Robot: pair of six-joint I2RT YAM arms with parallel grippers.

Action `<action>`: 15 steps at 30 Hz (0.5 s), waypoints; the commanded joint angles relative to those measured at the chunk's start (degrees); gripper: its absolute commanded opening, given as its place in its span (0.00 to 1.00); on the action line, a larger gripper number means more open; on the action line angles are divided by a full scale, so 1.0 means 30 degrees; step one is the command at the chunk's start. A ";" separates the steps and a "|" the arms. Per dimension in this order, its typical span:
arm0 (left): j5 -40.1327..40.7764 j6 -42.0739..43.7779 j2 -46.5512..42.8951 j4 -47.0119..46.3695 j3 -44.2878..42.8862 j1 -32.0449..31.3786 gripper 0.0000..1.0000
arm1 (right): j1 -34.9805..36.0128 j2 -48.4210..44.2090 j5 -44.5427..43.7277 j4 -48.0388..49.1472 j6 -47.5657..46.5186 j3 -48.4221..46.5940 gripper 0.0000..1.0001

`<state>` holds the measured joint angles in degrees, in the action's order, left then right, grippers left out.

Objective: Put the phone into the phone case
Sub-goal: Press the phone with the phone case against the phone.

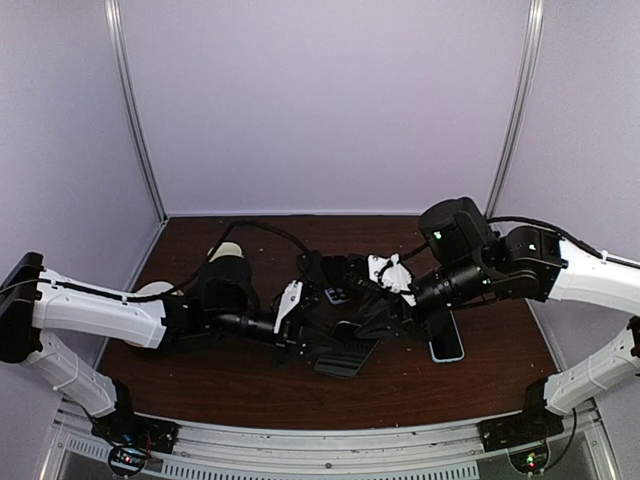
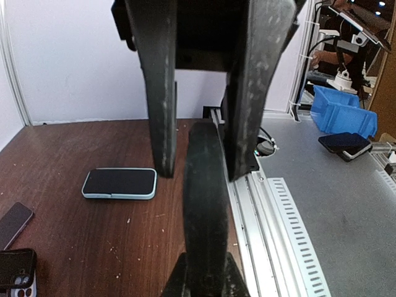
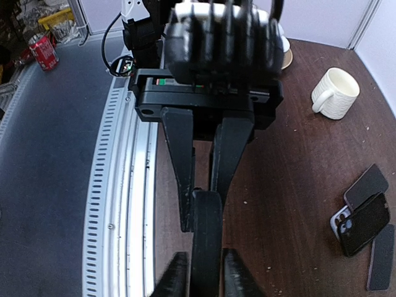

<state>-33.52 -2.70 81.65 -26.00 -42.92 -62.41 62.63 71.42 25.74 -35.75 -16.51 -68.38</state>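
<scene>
A flat black slab (image 1: 346, 357), which I take for the phone case, is held edge-up just above the table near its front middle. Whether a phone sits inside it does not show. My left gripper (image 2: 204, 281) is shut on one end of the case (image 2: 204, 204). My right gripper (image 3: 206, 278) is open around the other end (image 3: 206, 235). The two grippers face each other, left gripper (image 1: 318, 343) and right gripper (image 1: 377, 322) almost touching. A phone with a pale blue rim (image 2: 119, 183) lies flat on the table (image 1: 447, 340), right of the case.
More phones and cases lie behind the grippers: a dark phone (image 3: 366, 185), a black one over a white case (image 3: 365, 224), another phone (image 3: 380, 257). A white mug (image 3: 336, 93) stands at the back left. A metal rail (image 2: 266, 210) runs along the near edge.
</scene>
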 commanded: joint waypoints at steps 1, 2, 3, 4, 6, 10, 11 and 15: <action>0.0606 0.0486 -0.0438 -0.0147 -0.0497 -0.0172 0.00 | 0.0067 -0.0012 -0.0313 0.1126 -0.0459 -0.0139 0.37; 0.0806 0.0529 -0.0497 -0.0104 -0.0494 -0.0165 0.00 | 0.0077 0.0196 -0.0240 0.1016 -0.0489 -0.0366 0.40; 0.0875 0.0520 -0.0521 -0.0080 -0.0512 -0.0171 0.00 | 0.0056 0.0438 -0.0128 0.0969 -0.0496 -0.0529 0.41; 0.0862 0.0523 -0.0481 -0.0044 -0.0536 -0.0158 0.00 | 0.0061 0.0666 -0.0015 0.0898 -0.0527 -0.0663 0.43; 0.0717 0.0519 -0.0479 -0.0039 -0.0557 -0.0156 0.00 | 0.0077 0.1060 0.0133 0.0815 -0.0649 -0.0889 0.43; 0.0595 0.0486 -0.0478 -0.0021 -0.0548 -0.0150 0.00 | 0.0042 0.1596 0.0206 0.0463 -0.0897 -0.1196 0.41; 0.0589 0.0485 -0.0469 0.0000 -0.0548 -0.0155 0.00 | 0.0056 0.1726 0.0309 0.0516 -0.0888 -0.1200 0.40; 0.0451 0.0461 -0.0364 0.0005 -0.0612 -0.0167 0.00 | 0.0041 0.1932 0.0697 0.0991 -0.0883 -0.1288 0.17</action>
<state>-31.55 -2.02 81.62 -21.91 -42.92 -62.67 62.65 76.97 26.13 -34.04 -19.00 -70.06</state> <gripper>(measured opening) 0.107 0.284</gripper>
